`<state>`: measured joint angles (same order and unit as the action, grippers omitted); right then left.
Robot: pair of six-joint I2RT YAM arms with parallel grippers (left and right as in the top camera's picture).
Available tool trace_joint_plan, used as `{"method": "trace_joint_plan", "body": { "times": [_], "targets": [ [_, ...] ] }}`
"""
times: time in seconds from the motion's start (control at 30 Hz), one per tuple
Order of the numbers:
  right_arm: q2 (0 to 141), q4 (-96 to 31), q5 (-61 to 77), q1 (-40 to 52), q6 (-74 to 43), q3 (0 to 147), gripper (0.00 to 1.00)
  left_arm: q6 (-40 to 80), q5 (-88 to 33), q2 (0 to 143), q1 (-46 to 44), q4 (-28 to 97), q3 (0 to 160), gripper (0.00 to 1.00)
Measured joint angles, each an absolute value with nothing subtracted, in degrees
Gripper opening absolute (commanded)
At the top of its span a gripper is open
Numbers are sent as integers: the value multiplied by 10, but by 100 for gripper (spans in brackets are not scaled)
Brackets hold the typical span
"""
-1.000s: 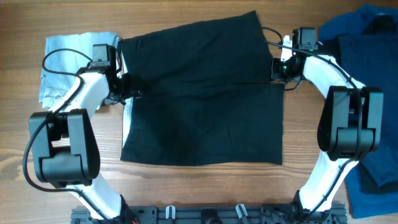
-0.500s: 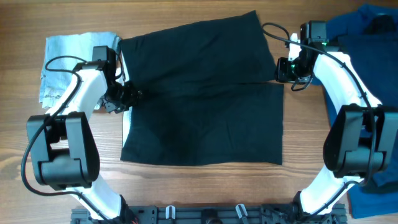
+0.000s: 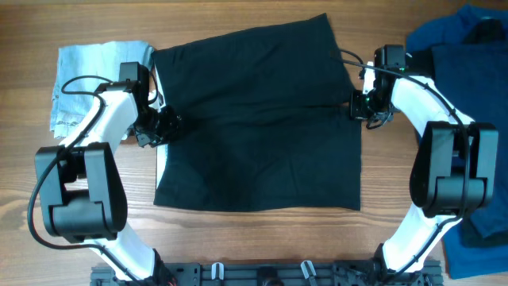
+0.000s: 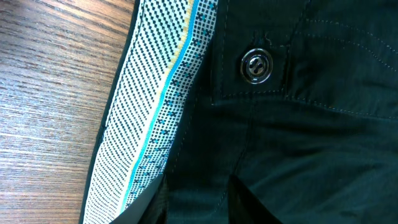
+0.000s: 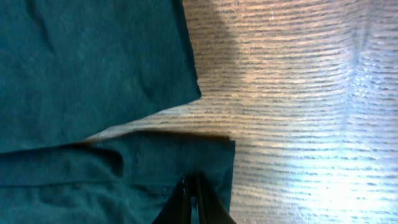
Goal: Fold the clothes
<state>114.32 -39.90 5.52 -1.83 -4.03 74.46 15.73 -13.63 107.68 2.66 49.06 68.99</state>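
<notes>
The black shorts [image 3: 262,119] lie spread flat in the middle of the table, waistband to the left and both legs to the right. My left gripper [image 3: 165,125] is over the waistband edge. In the left wrist view its jaws [image 4: 199,208] stand apart and open, with black cloth [image 4: 311,143] lying flat between them, beside the dotted white lining [image 4: 155,112] and a metal button [image 4: 257,64]. My right gripper [image 3: 361,107] sits at the right edge where the two legs meet. There its fingers [image 5: 194,186] are shut on the hem corner of the nearer leg [image 5: 93,180].
A pale-blue denim piece [image 3: 87,71] lies at the back left, just behind the left arm. A pile of blue garments [image 3: 468,79] covers the right side, and more dark cloth [image 3: 476,238] lies at the front right. Bare wooden table [image 3: 262,238] shows in front of the shorts.
My left gripper opened on the waistband and shifted slightly. My right gripper opened, moved forward along the shorts' right edge and shut again on the nearer leg's corner.
</notes>
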Motion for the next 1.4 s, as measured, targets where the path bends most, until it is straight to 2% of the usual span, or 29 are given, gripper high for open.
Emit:
{"method": "trace_joint_plan", "body": {
  "times": [0.3, 0.47, 0.53, 0.7, 0.77, 0.87, 0.97, 1.03, 1.07, 1.13, 1.23, 1.4],
  "targets": [
    [1137, -372, 55, -18, -40, 726, 4, 157, -118, 1077, 27, 491, 689, 38],
    [1137, -372, 55, -18, -40, 725, 6, 157, -90, 1077, 27, 491, 689, 38],
    [1137, -372, 55, -18, -40, 725, 6, 157, -88, 1077, 27, 493, 689, 34],
    [1137, -372, 56, -18, -40, 725, 9, 157, -105, 1077, 27, 499, 678, 31],
    [1137, -372, 56, -18, -40, 725, 10, 157, -110, 1077, 27, 499, 666, 24],
    [1137, -371, 57, -18, -41, 725, 11, 155, -117, 1077, 27, 497, 657, 4],
    [1137, -371, 58, -18, -41, 725, 12, 154, -119, 1077, 27, 495, 656, 4],
    [1137, -371, 58, -18, -41, 725, 13, 154, -119, 1077, 27, 495, 656, 17],
    [1137, -371, 58, -18, -41, 725, 13, 154, -119, 1077, 27, 495, 656, 19],
    [1137, -371, 58, -18, -41, 725, 14, 154, -119, 1077, 27, 495, 656, 4],
    [1136, -370, 58, -18, -42, 725, 14, 152, -119, 1077, 28, 495, 656, 4],
    [1136, -370, 57, -18, -43, 725, 9, 150, -123, 1077, 48, 502, 656, 4]
  ]
}}
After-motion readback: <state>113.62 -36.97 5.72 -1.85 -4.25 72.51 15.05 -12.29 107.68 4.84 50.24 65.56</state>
